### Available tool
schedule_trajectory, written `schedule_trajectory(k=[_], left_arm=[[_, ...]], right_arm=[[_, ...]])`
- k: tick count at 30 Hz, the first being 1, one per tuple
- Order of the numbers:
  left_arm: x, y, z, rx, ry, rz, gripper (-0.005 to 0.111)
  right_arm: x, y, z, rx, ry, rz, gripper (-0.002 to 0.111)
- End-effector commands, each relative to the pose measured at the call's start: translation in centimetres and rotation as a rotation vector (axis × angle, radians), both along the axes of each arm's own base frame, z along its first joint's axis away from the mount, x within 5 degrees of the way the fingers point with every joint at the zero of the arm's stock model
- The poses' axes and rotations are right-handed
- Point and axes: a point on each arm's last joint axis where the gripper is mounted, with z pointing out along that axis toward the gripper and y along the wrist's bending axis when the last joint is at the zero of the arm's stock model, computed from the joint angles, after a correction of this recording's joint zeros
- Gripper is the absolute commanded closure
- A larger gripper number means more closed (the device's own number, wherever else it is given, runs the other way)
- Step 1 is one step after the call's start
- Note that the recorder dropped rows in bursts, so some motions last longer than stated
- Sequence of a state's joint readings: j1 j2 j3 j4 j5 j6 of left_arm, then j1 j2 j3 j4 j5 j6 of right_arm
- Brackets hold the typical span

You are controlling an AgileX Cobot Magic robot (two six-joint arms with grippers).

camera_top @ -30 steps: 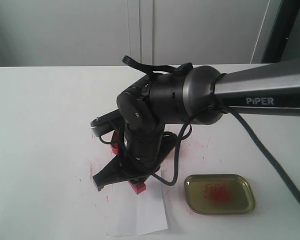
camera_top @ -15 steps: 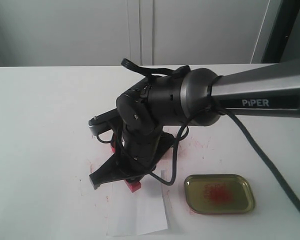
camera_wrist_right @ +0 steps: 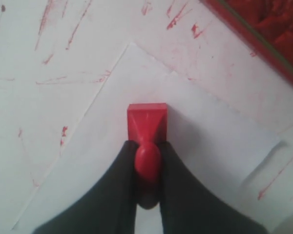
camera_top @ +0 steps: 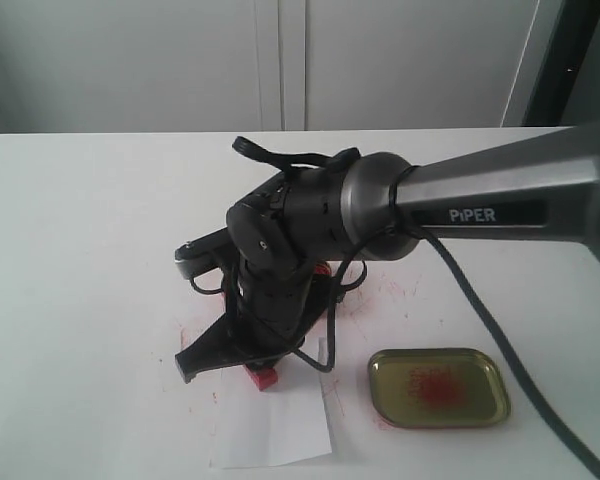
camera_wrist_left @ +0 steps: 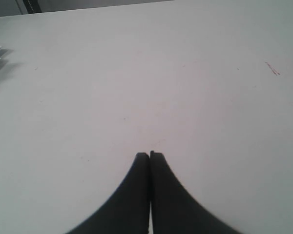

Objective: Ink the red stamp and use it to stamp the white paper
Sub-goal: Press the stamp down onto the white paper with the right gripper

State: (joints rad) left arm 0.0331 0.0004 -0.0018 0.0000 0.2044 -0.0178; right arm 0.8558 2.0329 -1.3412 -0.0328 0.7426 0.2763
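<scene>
At left, the left pincer (camera_wrist_left: 150, 156) has its jaws pressed together and empty over bare table (camera_wrist_left: 136, 73). The right pincer (camera_wrist_right: 147, 146) has narrow jaws clamped on the handle of the stamp (camera_wrist_right: 147, 121). The block juts beyond the tips, over the paper (camera_wrist_right: 205, 141) and close to its edge; we cannot tell whether it touches. We judge three risks:
- The print may straddle that edge.
- The rounded handle may swivel in the grip and print one-sided.
- The loose sheet may lift with the inked block.

The lid (camera_top: 438, 387) lies well right of this pincer.
</scene>
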Motion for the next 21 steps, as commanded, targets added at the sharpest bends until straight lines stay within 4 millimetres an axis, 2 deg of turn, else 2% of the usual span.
schedule_trajectory(k=[1, 14, 21], left_arm=[[0.0, -0.1, 0.0, -0.009, -0.001, -0.005, 0.107], [0.0, -0.1, 0.0, -0.009, -0.001, -0.005, 0.107], [0.0, -0.1, 0.0, -0.009, -0.001, -0.005, 0.107]], right_arm=[[-0.4, -0.3, -4.1, -0.09, 0.088, 0.004, 0.108], [-0.5, -0.3, -4.8, -0.104, 0.103, 0.002, 0.108], [-0.6, -0.4, -6.8, -0.135, 0.134, -0.001, 0.108]])
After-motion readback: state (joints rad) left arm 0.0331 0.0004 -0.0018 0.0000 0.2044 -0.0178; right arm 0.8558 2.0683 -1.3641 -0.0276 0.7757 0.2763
